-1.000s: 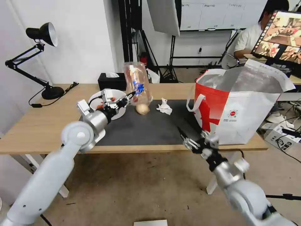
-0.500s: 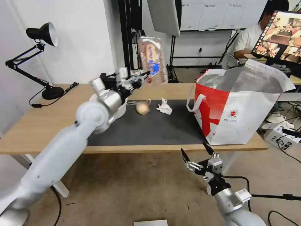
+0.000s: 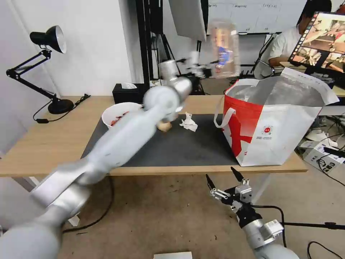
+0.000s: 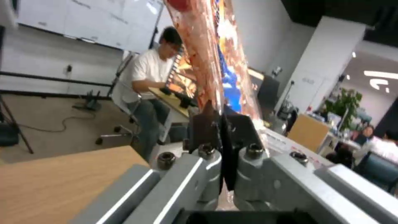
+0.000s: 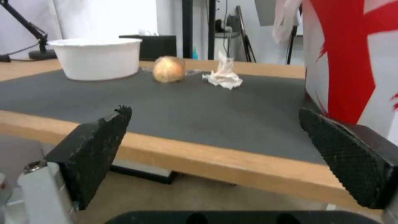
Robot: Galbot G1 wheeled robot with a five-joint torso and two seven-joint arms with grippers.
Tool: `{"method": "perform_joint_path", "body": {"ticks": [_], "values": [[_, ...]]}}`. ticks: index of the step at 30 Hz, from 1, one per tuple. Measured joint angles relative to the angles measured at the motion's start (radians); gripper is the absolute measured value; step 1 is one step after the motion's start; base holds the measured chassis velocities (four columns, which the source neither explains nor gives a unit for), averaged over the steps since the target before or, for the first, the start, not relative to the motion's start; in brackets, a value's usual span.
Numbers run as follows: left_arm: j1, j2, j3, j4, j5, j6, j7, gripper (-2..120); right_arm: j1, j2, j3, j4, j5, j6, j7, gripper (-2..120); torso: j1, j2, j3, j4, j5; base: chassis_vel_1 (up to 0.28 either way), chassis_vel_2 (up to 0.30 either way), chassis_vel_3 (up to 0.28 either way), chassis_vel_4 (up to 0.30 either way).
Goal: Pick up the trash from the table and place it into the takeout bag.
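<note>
The clear clamshell tray (image 3: 224, 48) was held upright, long axis vertical, pinched at its lower edge by the left gripper (image 3: 206, 71), above the takeout bag (image 3: 273, 126); the right gripper (image 3: 225, 181) was kept spread in front of the table (image 3: 43, 144)

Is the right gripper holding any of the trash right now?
No. The right gripper hangs open and empty in front of the table edge, while the left gripper carries the clamshell tray.

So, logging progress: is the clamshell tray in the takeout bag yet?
Not yet. The left end effector holds the clamshell tray in the air beside the open takeout bag.
</note>
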Motion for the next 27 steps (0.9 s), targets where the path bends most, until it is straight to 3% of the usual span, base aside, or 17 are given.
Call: {"method": "perform_joint_path", "body": {"ticks": [1,5,12,22,24,27], "values": [[-0.018,-0.052,0.028,0.043,0.030,-0.003,-0.001,0,-0.001,0.001,-0.003,-0.006,-0.002,0.000,-0.001,100,0.000,0.000,0.000,0.0000,0.0000,0.000,0.000,0.000,0.000],[-0.036,-0.121,0.093,0.104,0.112,-0.004,0.019,0,0.005,0.001,-0.005,-0.019,-0.004,0.002,-0.001,100,0.000,0.000,0.000,0.0002,-0.0002,0.000,0.000,0.000,0.000],[-0.030,-0.120,0.149,0.109,0.150,-0.003,0.049,0,0.011,0.005,-0.022,-0.030,-0.009,0.005,-0.002,100,0.000,0.000,0.000,0.0005,-0.0004,0.000,0.000,0.000,0.000],[-0.018,-0.106,0.150,0.089,0.123,-0.002,0.062,0,0.009,-0.002,-0.024,-0.035,-0.015,0.013,-0.004,100,0.000,0.000,0.000,0.0005,-0.0006,0.000,0.000,0.000,0.000],[-0.014,-0.104,0.150,0.081,0.113,-0.001,0.062,3,0.009,-0.002,-0.024,-0.036,-0.015,0.013,-0.004,100,0.000,0.000,0.000,0.0005,-0.0006,0.000,0.000,0.000,0.000],[-0.012,-0.101,0.151,0.065,0.093,0.000,0.062,16,0.009,-0.001,-0.024,-0.036,-0.015,0.013,-0.005,100,0.000,0.000,0.000,0.0004,-0.0006,0.000,0.000,0.000,0.000]]}}
